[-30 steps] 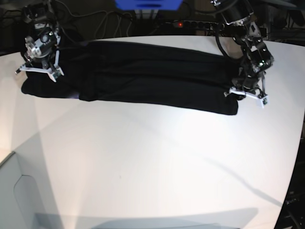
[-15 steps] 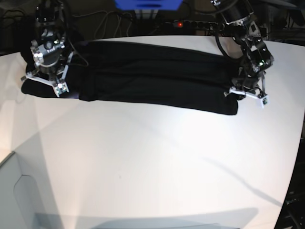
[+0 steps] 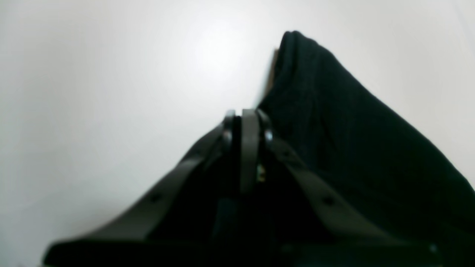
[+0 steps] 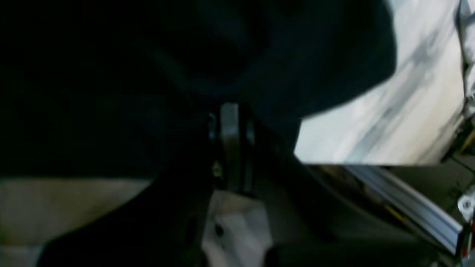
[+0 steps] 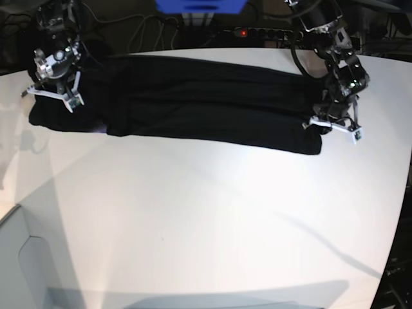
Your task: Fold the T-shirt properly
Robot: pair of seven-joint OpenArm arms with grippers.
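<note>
The black T-shirt (image 5: 193,103) lies as a long folded band across the far side of the white table (image 5: 212,219). At the band's right end my left gripper (image 5: 333,127) is shut on the T-shirt's corner. In the left wrist view its fingertips (image 3: 249,122) are pressed together, and the T-shirt (image 3: 352,141) runs off to their right. My right gripper (image 5: 51,96) hangs over the band's left end, shut on the T-shirt. In the right wrist view dark T-shirt cloth (image 4: 222,55) drapes around the closed fingertips (image 4: 230,118).
A power strip with a red light (image 5: 242,31) and cables lie behind the table, beside a blue box (image 5: 199,5). The table's curved edge runs down the right side (image 5: 402,212). A metal rail (image 4: 408,200) shows under the right wrist.
My right gripper dipped toward the front of the table half a second ago and is back near where it began. The left gripper and the T-shirt have not moved.
</note>
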